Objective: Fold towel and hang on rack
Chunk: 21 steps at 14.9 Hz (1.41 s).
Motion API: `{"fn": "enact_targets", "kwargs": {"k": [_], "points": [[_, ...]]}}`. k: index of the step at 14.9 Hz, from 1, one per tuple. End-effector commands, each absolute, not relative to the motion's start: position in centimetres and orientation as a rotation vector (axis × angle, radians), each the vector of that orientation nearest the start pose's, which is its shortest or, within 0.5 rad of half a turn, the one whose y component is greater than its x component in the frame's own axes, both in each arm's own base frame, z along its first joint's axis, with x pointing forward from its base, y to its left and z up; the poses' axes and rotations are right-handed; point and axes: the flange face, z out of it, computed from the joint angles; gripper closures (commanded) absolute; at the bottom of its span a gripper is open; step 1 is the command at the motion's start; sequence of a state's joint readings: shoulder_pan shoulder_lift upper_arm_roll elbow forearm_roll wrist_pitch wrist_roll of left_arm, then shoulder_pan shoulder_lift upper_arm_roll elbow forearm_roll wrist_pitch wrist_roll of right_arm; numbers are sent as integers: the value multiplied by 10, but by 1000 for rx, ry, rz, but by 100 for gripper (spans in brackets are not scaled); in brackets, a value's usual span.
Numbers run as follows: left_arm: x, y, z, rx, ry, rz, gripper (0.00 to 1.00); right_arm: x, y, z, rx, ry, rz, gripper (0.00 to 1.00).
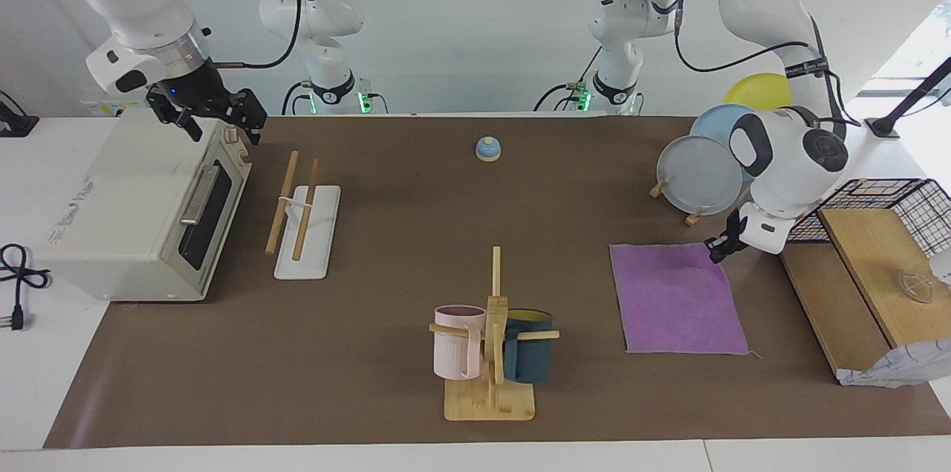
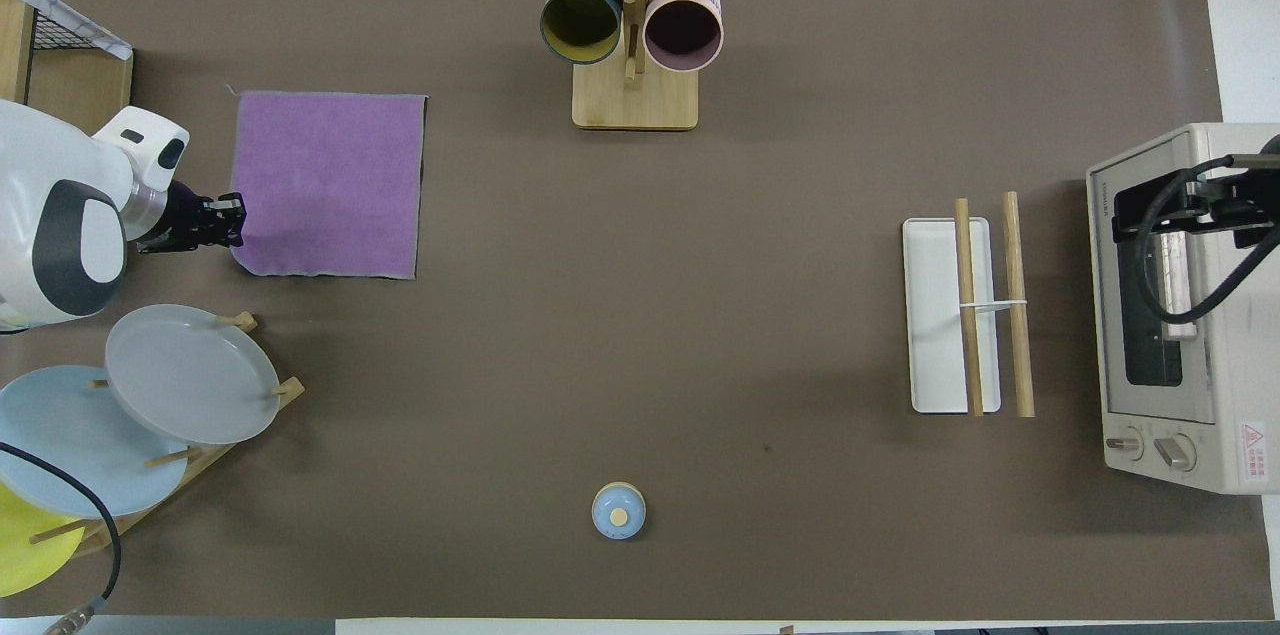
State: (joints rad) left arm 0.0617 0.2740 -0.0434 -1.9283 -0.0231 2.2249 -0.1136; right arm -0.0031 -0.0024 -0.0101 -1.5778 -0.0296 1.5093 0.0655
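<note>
Towel point(image 1: 677, 299) first: it lies flat, purple face up, at the left arm's end of the table, farther from the robots than the plate stand. I read it as thin, soft and light, so it will sag and drape, not hold shape. My bet is a corner or edge pinch, and the corner nearest the robots on the left arm's side is right where my left gripper point(image 1: 724, 241) sits, low at that edge. I cannot tell whether its fingers have closed on cloth or are merely touching it. Right gripper point(image 1: 208, 114) waits over the toaster oven point(image 1: 141, 212); its fingers are open.

Rack point(image 1: 306, 223) sits beside the oven, well apart from the towel.

Count: one towel, one rack with two wooden rods, one mug stand point(image 1: 492, 353) with two mugs, three plates point(image 1: 698, 175) at the stand, one small blue knobbed piece point(image 1: 488, 149), one oven.
</note>
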Motion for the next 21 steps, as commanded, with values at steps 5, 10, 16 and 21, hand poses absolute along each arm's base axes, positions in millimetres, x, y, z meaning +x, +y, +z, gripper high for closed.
{"fn": "enact_targets", "kwargs": {"k": [5, 10, 16, 21], "points": [[586, -108, 390, -3171, 155, -106, 100, 541, -13, 619, -3157, 110, 106, 0], [518, -176, 330, -3190, 133, -228, 100, 541, -13, 619, -3157, 110, 106, 0], [533, -160, 345, -3183, 81, -158, 0, 541, -13, 619, -3157, 110, 106, 0], [565, -95, 353, -3231, 3, -138, 0, 541, -13, 619, -3157, 110, 106, 0]]}}
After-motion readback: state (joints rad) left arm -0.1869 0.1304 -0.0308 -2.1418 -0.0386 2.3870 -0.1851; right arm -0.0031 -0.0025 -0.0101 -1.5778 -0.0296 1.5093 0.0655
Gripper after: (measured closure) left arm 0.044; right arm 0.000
